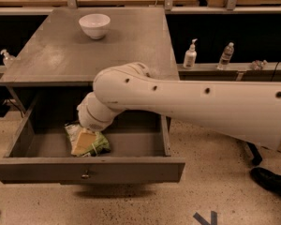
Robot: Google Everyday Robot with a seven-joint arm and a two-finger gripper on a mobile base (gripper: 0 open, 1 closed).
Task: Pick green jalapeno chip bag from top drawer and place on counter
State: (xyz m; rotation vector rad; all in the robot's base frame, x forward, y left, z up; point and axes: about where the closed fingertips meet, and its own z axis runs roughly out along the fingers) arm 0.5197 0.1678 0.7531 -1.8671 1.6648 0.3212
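Observation:
The top drawer (84, 168) is pulled open below the grey counter (107, 50). The green jalapeno chip bag (99, 146) lies on the drawer floor, left of the middle, partly covered. My gripper (83, 143) reaches down into the drawer from the big white arm (187, 102) and rests right on top of the bag. Its white wrist and tan finger body show.
A white bowl (94, 25) stands at the back of the counter. A pump bottle (190, 55) and a water bottle (225, 56) stand on the narrow ledge to the right. A dark shoe (271, 182) is on the floor at the right.

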